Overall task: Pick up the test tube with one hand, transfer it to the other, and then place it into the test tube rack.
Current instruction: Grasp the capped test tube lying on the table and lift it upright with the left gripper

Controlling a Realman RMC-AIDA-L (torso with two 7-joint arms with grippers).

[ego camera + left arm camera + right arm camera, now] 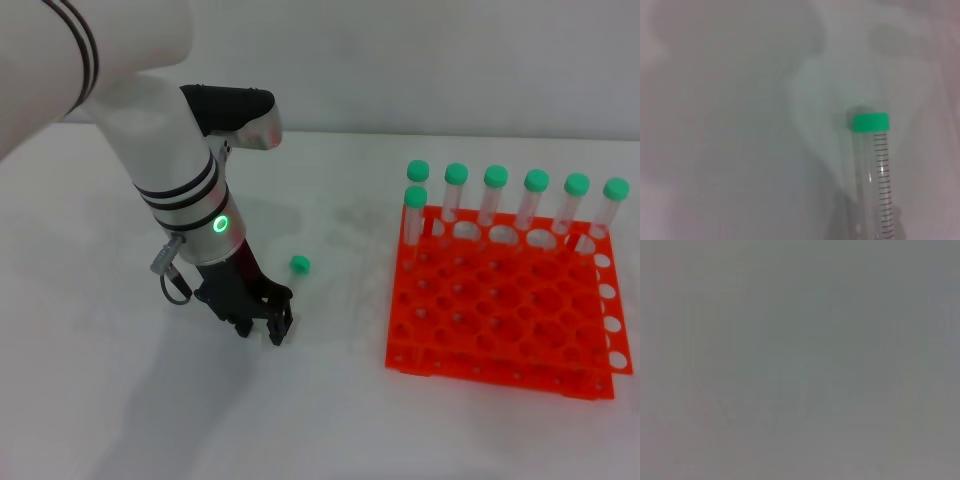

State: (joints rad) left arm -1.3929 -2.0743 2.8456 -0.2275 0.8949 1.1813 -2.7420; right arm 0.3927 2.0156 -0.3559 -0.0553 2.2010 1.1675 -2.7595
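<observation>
Slim clear test tube point(875, 170) (round green cap) lies beside left end effector point(268, 322), grip unclear.

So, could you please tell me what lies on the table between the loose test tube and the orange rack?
Nothing: in the head view the white table is bare between the test tube, beside the left gripper, and the test tube rack.
</observation>
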